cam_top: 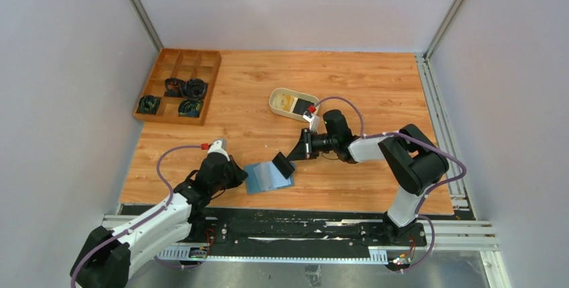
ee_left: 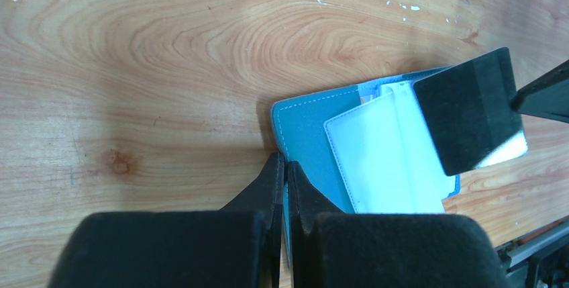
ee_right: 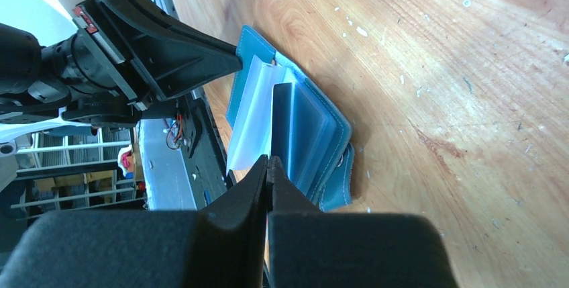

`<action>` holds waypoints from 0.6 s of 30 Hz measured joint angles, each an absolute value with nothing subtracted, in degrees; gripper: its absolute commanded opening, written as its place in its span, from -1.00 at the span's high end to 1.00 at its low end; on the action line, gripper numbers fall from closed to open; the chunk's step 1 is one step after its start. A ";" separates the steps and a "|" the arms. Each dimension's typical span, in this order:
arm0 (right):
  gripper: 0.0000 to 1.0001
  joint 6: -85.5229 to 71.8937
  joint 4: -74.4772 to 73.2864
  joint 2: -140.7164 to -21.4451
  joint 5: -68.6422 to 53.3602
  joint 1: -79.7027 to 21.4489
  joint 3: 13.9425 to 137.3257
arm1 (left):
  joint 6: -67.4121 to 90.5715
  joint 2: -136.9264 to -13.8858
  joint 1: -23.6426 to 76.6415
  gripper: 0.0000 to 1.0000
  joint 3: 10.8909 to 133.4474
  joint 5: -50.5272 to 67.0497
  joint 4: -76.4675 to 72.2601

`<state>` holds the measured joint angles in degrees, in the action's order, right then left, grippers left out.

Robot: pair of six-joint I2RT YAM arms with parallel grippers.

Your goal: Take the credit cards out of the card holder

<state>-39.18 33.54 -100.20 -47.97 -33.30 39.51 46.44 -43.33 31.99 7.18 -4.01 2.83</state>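
From above: the card holder (cam_top: pixel 263 179) lies open on the near part of the table (cam_top: pixel 376 93), between the two arms. The left gripper (cam_top: pixel 236 175) is at its left edge. The right gripper (cam_top: pixel 294 156) reaches in from the right and has the black card (cam_top: pixel 283 166) tilted up just above the holder's right half. That makes one holder and one card in the air. Two more cards sit in the single beige dish (cam_top: pixel 278 94) further back, a tan-gold card (cam_top: pixel 286 102) and a second black card (cam_top: pixel 303 107). One wooden tray (cam_top: pixel 161 56) stands at the far left with four dark coils (cam_top: pixel 195 88) in its compartments. The top is wood-grain and the walls (cam_top: pixel 60 66) around it are pale grey, with metal rails in the corners. Now the left wrist: its fingertips (ee_left: pixel 274 179) are pressed together on the holder's teal corner, pinning it, and one clear sleeve (ee_left: pixel 376 160) fans out of the lighter blue inside. The black card hangs over the far end, nipped at its right edge by a dark finger. White flecks dot the wood at the top. Now the right wrist: its jaws are squeezed tight on the near edge of that dark card, which stands on edge over the open holder. The snap tab (ee_right: pixel 343 170) trails toward the camera, the left gripper's black wedge is at the holder's far end, and the wood here is scuffed and speckled.
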 measured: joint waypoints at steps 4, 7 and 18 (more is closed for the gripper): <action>1.00 -38.94 32.62 -98.70 -48.31 -32.93 39.51 | 46.44 -43.46 31.99 1.00 7.18 -4.01 2.70; 1.00 -38.89 31.83 -98.04 -48.53 -32.71 39.51 | 46.46 -43.51 31.99 1.00 7.18 -4.03 2.68; 1.00 -38.59 31.51 -97.60 -49.08 -32.49 39.51 | 46.46 -44.38 31.99 1.00 7.18 -4.01 1.80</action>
<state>-38.59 31.51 -97.60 -49.08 -32.49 39.51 46.46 -44.38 31.99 7.18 -4.01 1.80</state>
